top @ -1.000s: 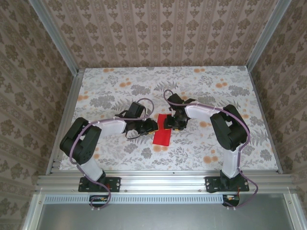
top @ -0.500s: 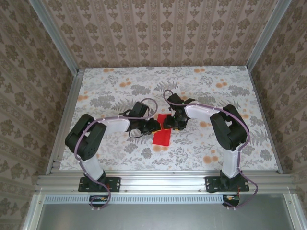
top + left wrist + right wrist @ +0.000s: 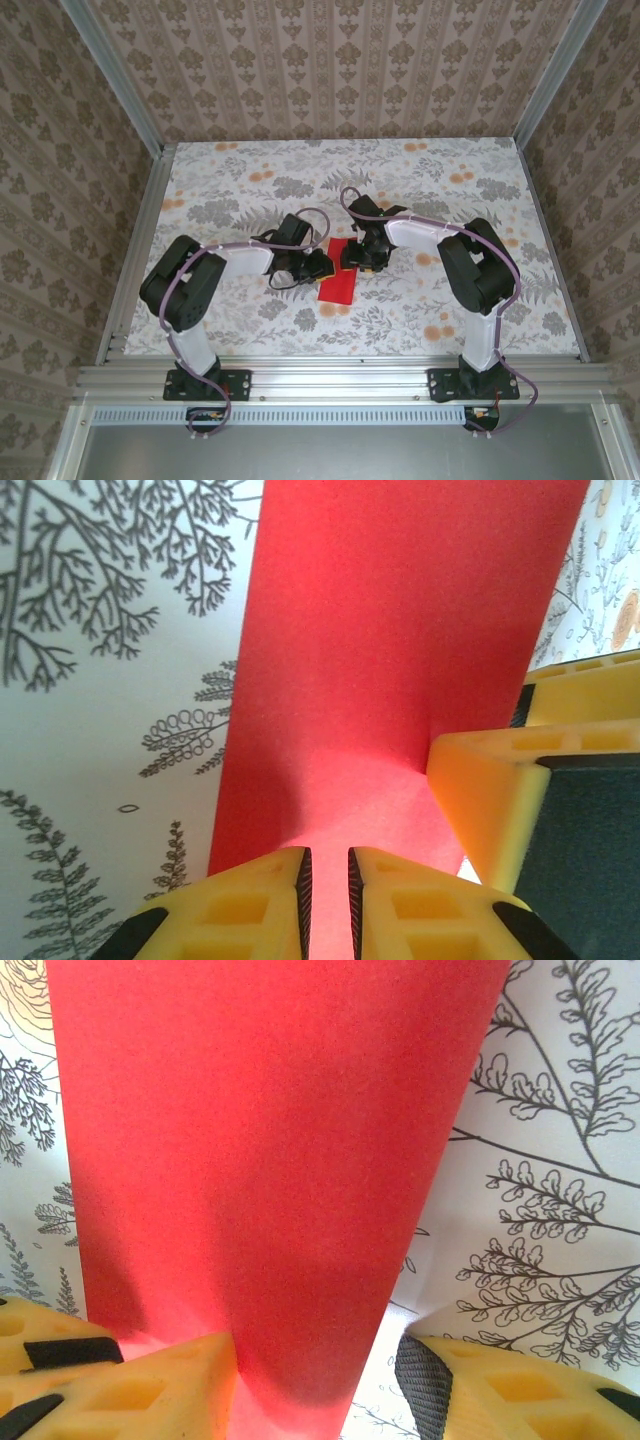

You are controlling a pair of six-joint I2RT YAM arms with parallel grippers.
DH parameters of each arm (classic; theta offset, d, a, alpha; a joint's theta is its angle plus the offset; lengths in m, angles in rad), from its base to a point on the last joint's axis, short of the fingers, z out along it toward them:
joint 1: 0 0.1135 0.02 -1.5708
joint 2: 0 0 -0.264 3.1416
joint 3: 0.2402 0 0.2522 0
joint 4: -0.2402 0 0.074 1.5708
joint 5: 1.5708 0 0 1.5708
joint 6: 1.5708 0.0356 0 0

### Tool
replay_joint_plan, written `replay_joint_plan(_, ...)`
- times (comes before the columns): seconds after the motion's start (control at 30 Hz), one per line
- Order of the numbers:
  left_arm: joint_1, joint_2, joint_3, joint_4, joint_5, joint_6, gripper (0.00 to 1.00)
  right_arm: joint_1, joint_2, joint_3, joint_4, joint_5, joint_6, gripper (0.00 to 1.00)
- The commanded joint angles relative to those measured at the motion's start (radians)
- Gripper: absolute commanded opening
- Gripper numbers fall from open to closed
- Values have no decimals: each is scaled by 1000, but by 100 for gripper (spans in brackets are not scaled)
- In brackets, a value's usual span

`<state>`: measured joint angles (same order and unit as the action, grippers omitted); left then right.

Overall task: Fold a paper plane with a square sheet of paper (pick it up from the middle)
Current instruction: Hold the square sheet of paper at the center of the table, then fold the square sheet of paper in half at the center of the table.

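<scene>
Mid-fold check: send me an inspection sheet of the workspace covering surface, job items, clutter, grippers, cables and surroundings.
Surface: floral-patterned table, flat.
Job's things: square sheet of paper, red, folded into a narrow strip, lying between the two arms.
Clutter: nothing seen.
Grippers: left gripper nearly closed, fingers apart over the paper; right gripper open, one finger pressing on the paper, the other beside it over the table.
Cables: purple cables run along both arms, clear of the paper.
Surroundings: wallpapered walls; aluminium frame.
</scene>
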<state>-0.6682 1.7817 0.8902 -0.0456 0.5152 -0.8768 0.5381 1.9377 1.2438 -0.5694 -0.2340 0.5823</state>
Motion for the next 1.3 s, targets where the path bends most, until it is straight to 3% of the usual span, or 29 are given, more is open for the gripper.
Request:
replay_joint_plan(0.0, -10, 19, 24, -48, -20, 27, 19, 6, 95, -46, -55, 90, 4, 53)
replay_joint_plan(0.47, -9, 34, 43, -135, -71, 53, 16, 7, 63, -39, -45, 62, 14, 53)
replay_joint_plan(0.77, -14, 54, 39, -160, -81, 62, 16, 3, -173, -70, 27, 47, 64, 59)
replay_joint_plan(0.93, -16, 64, 41, -165, -87, 67, 15, 8, -254, -155, 159, -49, 92, 39)
replay_joint_plan(1.1, -18, 65, 47, -172, -90, 66, 15, 27, -234, -178, 233, -138, 116, 23)
replay_joint_plan(1.27, -21, 67, 50, -180, -99, 67, 14, 44, -182, -180, 262, -177, 122, 20)
